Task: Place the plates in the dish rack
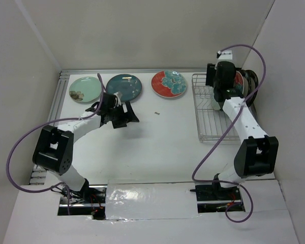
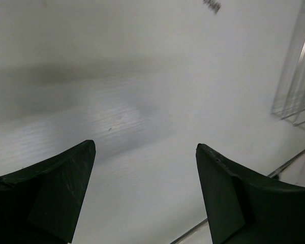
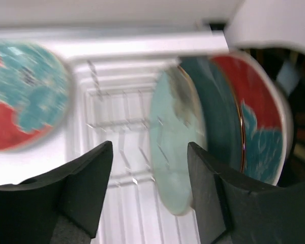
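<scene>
Three plates lie flat along the table's far edge: pale mint green [image 1: 85, 89], dark teal [image 1: 124, 87], and red with a teal flower [image 1: 169, 84]. The silver wire dish rack [image 1: 209, 119] stands at the right. Several plates stand upright at its far end [image 1: 246, 81]; in the right wrist view they are mint [image 3: 175, 147], dark teal [image 3: 213, 117], red [image 3: 256, 127] and a dark striped rim [image 3: 300, 101]. My right gripper [image 3: 150, 152] is open and empty above the rack, next to the mint plate. My left gripper [image 2: 145, 152] is open and empty over bare table, just in front of the dark teal plate.
A small dark scrap [image 1: 156, 113] lies on the table between the arms. White walls close in the table at the back and both sides. The rack's near half [image 1: 213, 129] holds no plates. The rack's edge shows in the left wrist view [image 2: 300, 76].
</scene>
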Robot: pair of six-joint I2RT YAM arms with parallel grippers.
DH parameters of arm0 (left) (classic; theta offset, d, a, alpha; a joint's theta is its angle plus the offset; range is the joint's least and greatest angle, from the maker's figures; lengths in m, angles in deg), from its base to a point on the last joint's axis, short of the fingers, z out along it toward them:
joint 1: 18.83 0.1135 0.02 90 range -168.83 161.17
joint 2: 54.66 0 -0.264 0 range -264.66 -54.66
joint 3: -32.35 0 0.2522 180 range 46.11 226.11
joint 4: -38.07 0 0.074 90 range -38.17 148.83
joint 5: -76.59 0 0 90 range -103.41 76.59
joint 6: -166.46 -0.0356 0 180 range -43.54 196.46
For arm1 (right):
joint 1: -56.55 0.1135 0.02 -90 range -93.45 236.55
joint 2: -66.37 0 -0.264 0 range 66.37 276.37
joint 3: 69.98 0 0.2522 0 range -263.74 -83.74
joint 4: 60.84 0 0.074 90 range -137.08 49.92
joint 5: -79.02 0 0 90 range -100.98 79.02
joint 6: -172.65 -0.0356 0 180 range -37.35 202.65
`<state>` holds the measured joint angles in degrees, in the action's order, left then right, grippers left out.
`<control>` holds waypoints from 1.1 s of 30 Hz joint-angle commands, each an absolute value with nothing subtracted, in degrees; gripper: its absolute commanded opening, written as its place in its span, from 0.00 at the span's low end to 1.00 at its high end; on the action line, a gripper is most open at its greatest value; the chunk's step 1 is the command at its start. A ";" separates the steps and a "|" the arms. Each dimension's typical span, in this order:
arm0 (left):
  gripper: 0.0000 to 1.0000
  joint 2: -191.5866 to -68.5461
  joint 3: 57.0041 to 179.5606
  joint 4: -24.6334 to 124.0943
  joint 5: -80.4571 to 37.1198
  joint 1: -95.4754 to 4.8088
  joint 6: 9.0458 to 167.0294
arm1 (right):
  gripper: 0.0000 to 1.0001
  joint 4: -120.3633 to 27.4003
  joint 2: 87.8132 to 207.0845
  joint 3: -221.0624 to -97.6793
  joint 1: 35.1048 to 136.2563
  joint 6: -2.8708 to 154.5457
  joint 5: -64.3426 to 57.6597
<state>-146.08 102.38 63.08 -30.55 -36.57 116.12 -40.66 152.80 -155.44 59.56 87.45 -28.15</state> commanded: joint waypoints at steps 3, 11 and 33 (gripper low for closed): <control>0.91 -152.21 107.10 47.91 -35.64 -36.24 127.41 | 0.71 -33.20 148.19 -165.73 65.15 83.01 -29.79; 0.90 -163.90 110.01 31.65 -37.23 -37.37 140.70 | 0.84 -31.78 141.09 -158.63 69.29 75.36 -27.00; 0.82 -196.50 143.48 30.56 -10.87 -46.34 159.16 | 0.85 -32.66 134.04 -148.34 73.52 69.73 -23.11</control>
<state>-192.09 139.89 27.23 -16.52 -45.14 155.42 -30.76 135.84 -148.66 72.70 70.58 -23.54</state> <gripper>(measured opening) 0.826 0.849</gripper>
